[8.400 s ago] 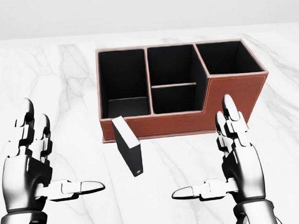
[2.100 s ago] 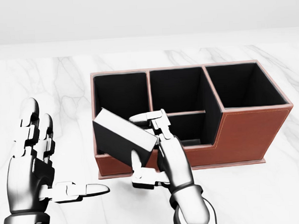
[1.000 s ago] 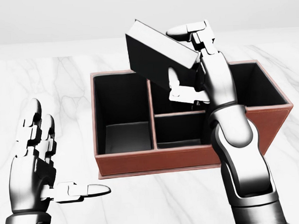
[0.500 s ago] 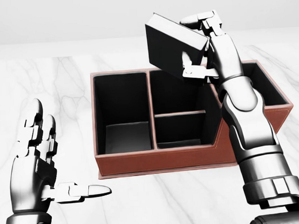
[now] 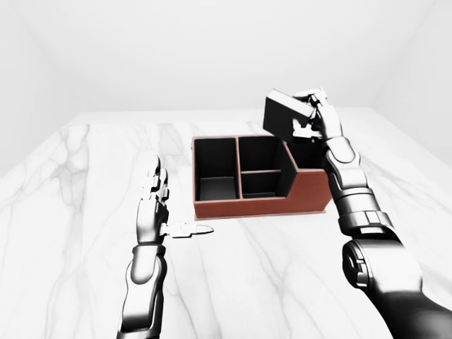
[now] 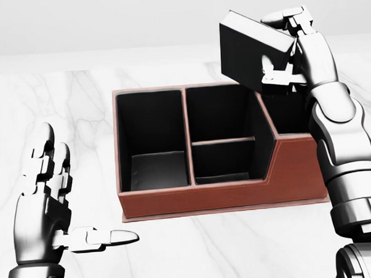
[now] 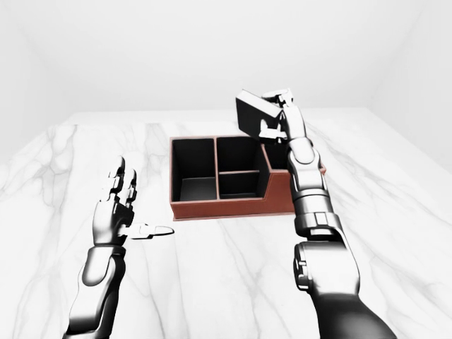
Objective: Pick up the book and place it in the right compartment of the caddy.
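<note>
Marble table (image 6: pixel 239 247) bears a brown caddy (image 6: pixel 225 199) whose visible dark compartments hold nothing, while the right hand (image 6: pixel 292 54) grips the tilted black book (image 6: pixel 249 50) above its right compartment and the left hand (image 6: pixel 50 206) hangs open at lower left.

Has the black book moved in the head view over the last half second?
Yes. The black book, held in the right robot hand, has shifted right relative to the brown leather caddy, from above the middle section toward the right compartment.
</note>
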`<state>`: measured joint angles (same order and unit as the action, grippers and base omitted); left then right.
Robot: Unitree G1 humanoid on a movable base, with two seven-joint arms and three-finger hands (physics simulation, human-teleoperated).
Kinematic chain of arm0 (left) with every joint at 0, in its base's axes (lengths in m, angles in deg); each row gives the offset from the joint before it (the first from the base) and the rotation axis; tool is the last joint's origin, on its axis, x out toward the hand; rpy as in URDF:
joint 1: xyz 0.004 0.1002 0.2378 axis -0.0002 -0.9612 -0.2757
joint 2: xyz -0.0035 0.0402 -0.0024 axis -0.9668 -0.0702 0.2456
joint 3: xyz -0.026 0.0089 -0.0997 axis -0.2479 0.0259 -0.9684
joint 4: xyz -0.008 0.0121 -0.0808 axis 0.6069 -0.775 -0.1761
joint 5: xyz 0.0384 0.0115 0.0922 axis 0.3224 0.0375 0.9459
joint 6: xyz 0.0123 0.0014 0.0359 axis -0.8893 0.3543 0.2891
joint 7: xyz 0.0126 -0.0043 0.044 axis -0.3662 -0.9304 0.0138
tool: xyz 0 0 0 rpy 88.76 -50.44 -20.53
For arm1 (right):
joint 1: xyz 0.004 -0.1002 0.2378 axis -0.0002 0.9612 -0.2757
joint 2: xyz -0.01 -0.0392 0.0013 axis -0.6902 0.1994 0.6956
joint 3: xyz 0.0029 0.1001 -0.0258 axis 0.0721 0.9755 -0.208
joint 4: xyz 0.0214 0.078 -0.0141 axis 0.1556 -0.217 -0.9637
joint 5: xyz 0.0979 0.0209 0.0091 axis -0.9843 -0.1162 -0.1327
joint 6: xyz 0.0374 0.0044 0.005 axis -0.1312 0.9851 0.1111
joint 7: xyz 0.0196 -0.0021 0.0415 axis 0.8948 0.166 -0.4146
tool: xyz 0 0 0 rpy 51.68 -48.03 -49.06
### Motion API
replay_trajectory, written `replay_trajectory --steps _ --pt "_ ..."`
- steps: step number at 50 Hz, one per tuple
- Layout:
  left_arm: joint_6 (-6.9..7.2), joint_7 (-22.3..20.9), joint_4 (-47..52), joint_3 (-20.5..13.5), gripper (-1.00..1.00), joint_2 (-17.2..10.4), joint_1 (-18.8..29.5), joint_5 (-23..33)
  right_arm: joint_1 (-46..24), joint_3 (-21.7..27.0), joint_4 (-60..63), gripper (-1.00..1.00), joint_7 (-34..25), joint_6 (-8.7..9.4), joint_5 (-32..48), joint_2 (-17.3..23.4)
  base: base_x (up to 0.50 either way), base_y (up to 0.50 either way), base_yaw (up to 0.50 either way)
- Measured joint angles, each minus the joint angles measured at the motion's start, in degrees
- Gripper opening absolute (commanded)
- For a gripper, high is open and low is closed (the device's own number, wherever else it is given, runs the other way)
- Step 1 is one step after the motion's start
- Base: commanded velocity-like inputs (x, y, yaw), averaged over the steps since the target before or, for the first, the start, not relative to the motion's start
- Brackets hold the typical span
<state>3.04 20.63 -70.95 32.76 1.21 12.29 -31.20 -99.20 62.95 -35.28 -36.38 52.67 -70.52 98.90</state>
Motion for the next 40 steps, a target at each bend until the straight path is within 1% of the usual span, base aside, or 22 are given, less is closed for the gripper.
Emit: replay_trajectory --steps 24,40 --pt "0.0 -0.03 -0.34 0.05 1.0 -0.01 0.18 0.03 2.07 1.84 -3.24 -1.0 -1.21 0.0 -0.39 4.96 0.0 0.0 0.0" --pt "0.0 -0.04 -0.33 0.19 1.0 0.03 0.04 0.12 5.16 3.3 -1.68 -1.0 -2.33 0.0 -1.16 7.7 0.0 0.0 0.0"
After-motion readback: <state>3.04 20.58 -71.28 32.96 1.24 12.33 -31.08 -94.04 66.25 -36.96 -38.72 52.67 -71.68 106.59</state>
